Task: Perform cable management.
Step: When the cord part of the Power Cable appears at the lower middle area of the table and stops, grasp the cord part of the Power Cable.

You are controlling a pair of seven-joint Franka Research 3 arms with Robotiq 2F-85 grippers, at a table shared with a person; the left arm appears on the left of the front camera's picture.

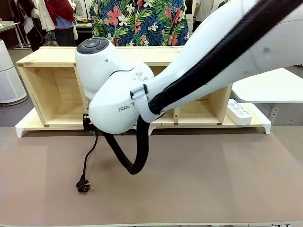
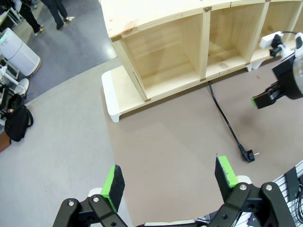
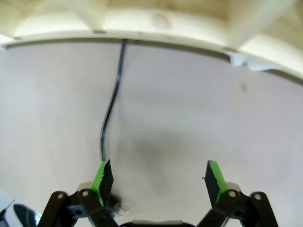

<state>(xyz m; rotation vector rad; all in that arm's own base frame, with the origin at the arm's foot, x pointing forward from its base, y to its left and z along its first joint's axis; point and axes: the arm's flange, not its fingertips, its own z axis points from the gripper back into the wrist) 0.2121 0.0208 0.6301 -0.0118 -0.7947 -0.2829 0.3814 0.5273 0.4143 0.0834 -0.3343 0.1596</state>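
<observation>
The thin black cable (image 1: 90, 153) runs out from under the wooden shelf (image 1: 57, 90) across the brown mat and ends in a black plug (image 1: 84, 185). The white power strip (image 1: 238, 112) lies on the shelf's white base at the right. My right arm (image 1: 118, 90) reaches across the middle, low over the cable. In its wrist view the right gripper (image 3: 159, 177) is open and holds nothing. The cable (image 3: 110, 109) runs down to its left finger (image 3: 103, 177), and the plug (image 3: 117, 206) lies half hidden beside it. My left gripper (image 2: 169, 177) is open above the mat, apart from the plug (image 2: 248, 155).
The shelf (image 2: 189, 42) has open compartments and stands on a white base (image 2: 113, 101) along the mat's far edge. A person in a floral shirt (image 1: 137, 21) stands behind it. A white appliance (image 1: 7, 75) stands on the floor at the left.
</observation>
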